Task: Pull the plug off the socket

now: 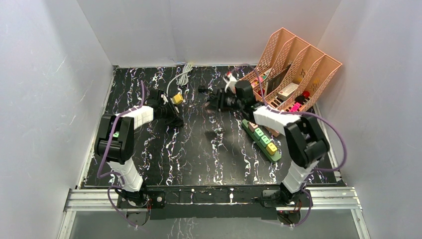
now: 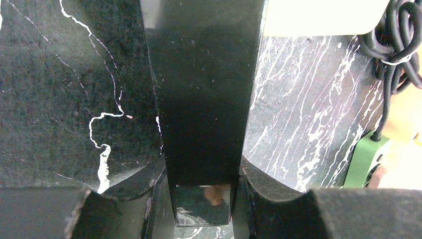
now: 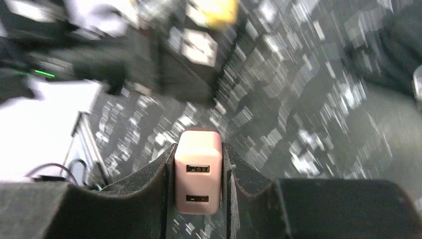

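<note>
Holds the plug clamped in the right hand above the middle of the surface, long axis along the fingers, apart and rightward from the socket gripped by the closed left hand.

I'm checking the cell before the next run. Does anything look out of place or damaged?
Nothing looks damaged or spilled. The green power strip lies slantwise, partly under the right arm. The pink charger sits square in the right pincer, apart from the black socket block that the left pincer grips.
</note>
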Motion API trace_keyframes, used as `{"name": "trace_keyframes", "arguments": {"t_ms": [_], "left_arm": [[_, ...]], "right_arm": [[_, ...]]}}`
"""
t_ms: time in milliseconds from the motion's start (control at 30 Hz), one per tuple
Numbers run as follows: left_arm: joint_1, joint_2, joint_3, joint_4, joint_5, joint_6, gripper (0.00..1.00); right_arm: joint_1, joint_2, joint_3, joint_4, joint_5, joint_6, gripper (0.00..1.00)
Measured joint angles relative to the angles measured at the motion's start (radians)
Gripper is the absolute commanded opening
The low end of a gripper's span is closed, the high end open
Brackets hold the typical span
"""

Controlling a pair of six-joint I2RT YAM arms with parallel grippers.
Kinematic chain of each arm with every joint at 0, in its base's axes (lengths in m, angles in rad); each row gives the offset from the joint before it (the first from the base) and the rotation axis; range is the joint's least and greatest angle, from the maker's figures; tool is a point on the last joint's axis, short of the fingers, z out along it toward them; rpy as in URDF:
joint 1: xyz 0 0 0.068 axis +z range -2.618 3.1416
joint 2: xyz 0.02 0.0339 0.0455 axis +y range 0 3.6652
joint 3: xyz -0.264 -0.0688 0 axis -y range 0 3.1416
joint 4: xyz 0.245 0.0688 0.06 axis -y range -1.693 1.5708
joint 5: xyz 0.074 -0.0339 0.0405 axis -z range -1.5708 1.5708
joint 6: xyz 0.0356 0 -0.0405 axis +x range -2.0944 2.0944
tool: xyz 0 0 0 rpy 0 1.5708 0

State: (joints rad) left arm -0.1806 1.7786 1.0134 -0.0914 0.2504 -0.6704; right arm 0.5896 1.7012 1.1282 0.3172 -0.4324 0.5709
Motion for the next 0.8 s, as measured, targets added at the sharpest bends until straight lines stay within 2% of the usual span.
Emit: {"name": "trace_keyframes", "arguments": {"t_ms": [67,167,233,333,367,400,500,667,800], "left_arm": [[0.0,0.0,0.004,-0.006,0.005,0.025,0.0],[0.002,0.0,0.017,-0.028,0.013,0.066,0.0],[0.002,0.0,0.018,-0.034,0.018,0.083,0.0],[0.003,-0.001,0.019,-0.044,0.023,0.098,0.0],[0.003,-0.001,0.021,-0.048,0.024,0.103,0.0],[0.003,-0.002,0.023,-0.053,0.023,0.109,0.0],[0.003,-0.006,0.024,-0.068,0.023,0.13,0.0],[0.003,-0.03,0.024,-0.089,0.026,0.164,0.0],[0.002,-0.061,0.024,-0.09,0.046,0.18,0.0]], "right_arm": [[-0.042,0.063,-0.067,-0.003,-0.024,0.006,0.0],[-0.038,0.159,-0.172,-0.065,-0.052,0.013,0.01],[-0.024,0.173,-0.193,-0.082,-0.095,0.031,0.08],[0.021,0.169,-0.189,-0.088,-0.104,0.012,0.59],[0.031,0.169,-0.189,-0.096,-0.106,0.005,0.83],[0.044,0.169,-0.188,-0.105,-0.108,0.002,0.96],[0.075,0.14,-0.154,-0.116,-0.109,-0.03,0.98],[0.085,0.134,-0.095,-0.204,0.041,-0.119,0.98],[0.082,0.139,-0.005,-0.203,0.117,-0.137,0.98]]}}
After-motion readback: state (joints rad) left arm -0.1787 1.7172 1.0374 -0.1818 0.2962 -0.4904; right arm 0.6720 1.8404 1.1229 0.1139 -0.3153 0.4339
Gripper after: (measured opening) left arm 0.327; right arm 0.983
